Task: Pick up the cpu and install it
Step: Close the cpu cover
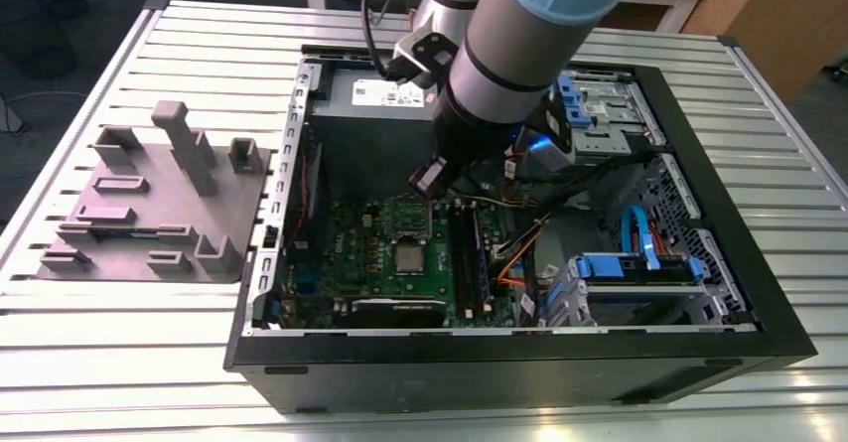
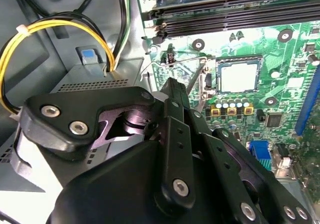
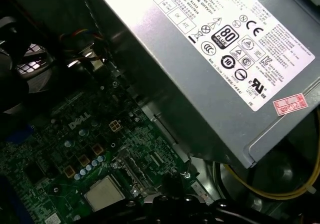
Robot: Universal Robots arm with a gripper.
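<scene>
The cpu [image 1: 408, 256] is a small silvery square lying flat in its socket on the green motherboard [image 1: 357, 263], inside the open computer case. It also appears in the second wrist view [image 2: 239, 77] and the first wrist view [image 3: 104, 192]. My gripper [image 1: 427, 182] hangs inside the case above the board, a little toward the power supply side of the cpu and apart from it. In the second wrist view the black gripper [image 2: 171, 84] points toward the board beside the socket, with a thin metal lever [image 2: 199, 79] standing between it and the cpu.
The case walls [image 1: 530, 363] ring the board. The grey power supply [image 1: 377, 94] is close behind the gripper. Black memory sticks [image 1: 467, 253], loose cables [image 1: 530, 233] and blue drive bays [image 1: 636, 263] lie on the exterior view's right. A grey holder block [image 1: 153, 204] stands on the slatted table.
</scene>
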